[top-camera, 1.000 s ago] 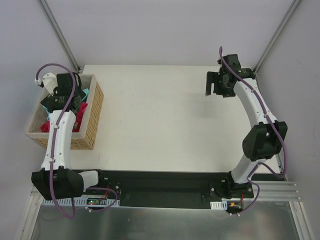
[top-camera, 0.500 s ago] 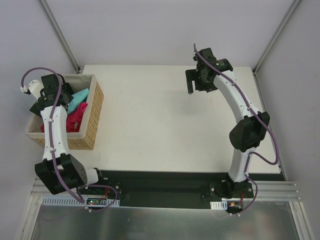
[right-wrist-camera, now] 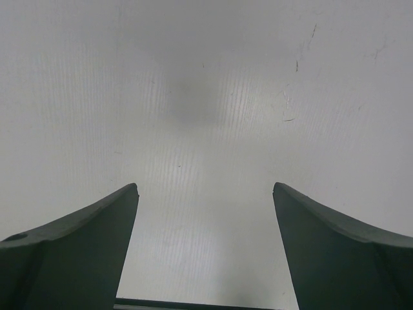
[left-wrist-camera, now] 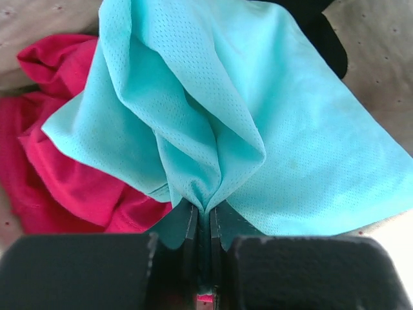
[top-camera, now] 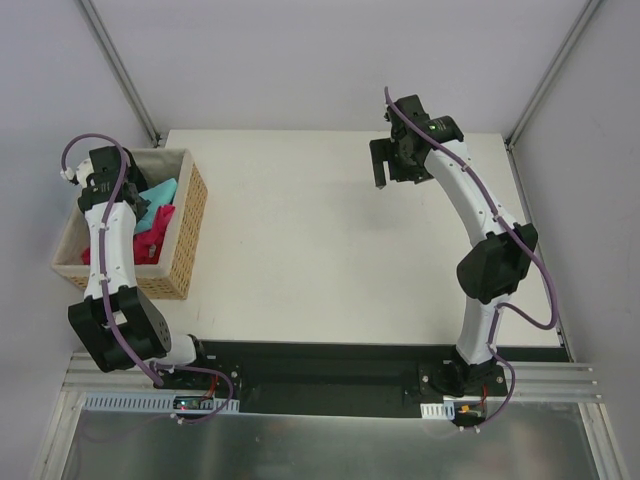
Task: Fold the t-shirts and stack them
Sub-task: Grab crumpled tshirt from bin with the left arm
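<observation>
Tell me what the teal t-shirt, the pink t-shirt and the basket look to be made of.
The teal t-shirt: thin knit mesh, probably synthetic sports fabric; tiny regular holes, soft matte folds.
The pink t-shirt: soft matte cloth, perhaps cotton or a blend; crumpled, no sheen.
The basket: woven wicker or similar tan fibre; gridded weave on its side wall.

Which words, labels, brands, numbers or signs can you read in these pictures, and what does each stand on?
None: no text can be read.
The teal t-shirt, pink t-shirt, basket and table are plain.
Any marking on the circuit board at the near edge is too small to read.
</observation>
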`<state>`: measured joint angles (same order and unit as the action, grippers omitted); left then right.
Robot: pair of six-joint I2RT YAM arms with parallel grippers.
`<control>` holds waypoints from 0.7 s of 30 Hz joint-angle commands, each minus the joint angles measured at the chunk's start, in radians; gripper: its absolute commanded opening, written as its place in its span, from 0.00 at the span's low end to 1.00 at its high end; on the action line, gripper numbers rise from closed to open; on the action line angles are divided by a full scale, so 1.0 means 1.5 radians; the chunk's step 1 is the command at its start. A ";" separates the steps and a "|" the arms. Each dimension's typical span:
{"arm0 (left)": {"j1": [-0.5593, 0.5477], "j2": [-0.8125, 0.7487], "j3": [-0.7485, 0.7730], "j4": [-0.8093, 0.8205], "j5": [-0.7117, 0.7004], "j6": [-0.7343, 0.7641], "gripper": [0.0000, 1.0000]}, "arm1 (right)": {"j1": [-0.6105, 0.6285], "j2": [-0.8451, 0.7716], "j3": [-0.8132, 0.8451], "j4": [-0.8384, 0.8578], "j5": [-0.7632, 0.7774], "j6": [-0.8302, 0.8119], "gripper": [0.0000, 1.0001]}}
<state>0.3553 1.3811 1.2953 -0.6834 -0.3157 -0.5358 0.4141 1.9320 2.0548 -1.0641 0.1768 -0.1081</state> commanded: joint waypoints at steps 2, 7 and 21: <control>0.003 -0.018 0.006 0.018 0.062 -0.005 0.00 | -0.002 -0.011 -0.007 -0.011 0.011 0.006 0.89; 0.003 -0.067 -0.019 0.032 0.097 -0.011 0.00 | -0.002 -0.022 -0.033 0.007 -0.004 0.006 0.89; -0.072 -0.239 -0.049 0.035 0.197 -0.011 0.00 | 0.007 -0.119 -0.216 0.102 -0.043 0.031 0.89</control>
<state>0.2909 1.1160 1.2079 -0.6403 -0.0765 -0.5365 0.4152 1.8595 1.7931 -0.9688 0.1410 -0.0898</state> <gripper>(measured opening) 0.028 0.893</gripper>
